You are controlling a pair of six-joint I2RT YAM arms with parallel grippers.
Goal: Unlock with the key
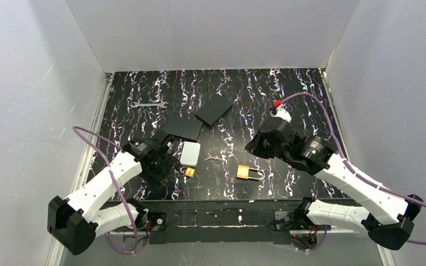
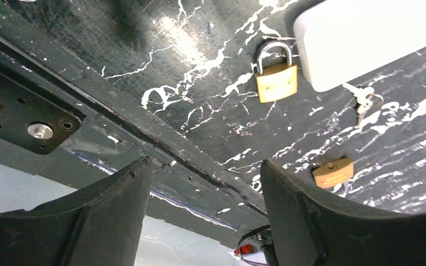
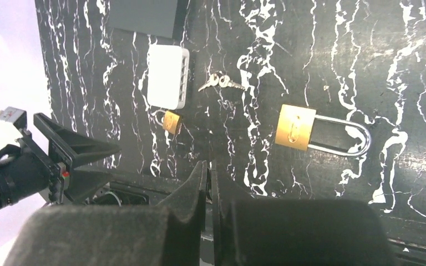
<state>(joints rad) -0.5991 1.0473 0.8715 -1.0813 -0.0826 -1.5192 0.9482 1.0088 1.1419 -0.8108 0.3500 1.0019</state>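
keys (image 1: 213, 158): small bunch lying flat on the black, white-veined table (image 1: 288, 100), just below the middle of the top view; between the white box and the large padlock, touching neither; no gripper on them. upper centre of the right wrist view (image 3: 220, 82).
large padlock (image 1: 248, 172): brass body with a steel shackle, lying flat just right of and below the keys; middle right of the right wrist view (image 3: 295, 127), shackle pointing right.
small padlock (image 1: 189, 172): brass, lying flat just below the lower edge of the white box; upper centre of the left wrist view (image 2: 276, 80), shackle close to the box corner.
white box (image 1: 190, 153): rounded, flat, left of the keys; upper right corner of the left wrist view (image 2: 366, 39).
left gripper (image 2: 205, 166): fingers apart, nothing between them; over the near edge of the table, lower left of the top view, beside the white box.
right gripper (image 3: 208, 166): fingers pressed together, nothing held; right of centre in the top view (image 1: 255, 147), up and right of the large padlock.
dark plates (image 1: 183, 128): two flat squares, upper centre of the top view, the lower one just above the white box.
wrench (image 1: 148, 104): small, silver, upper left of the table.
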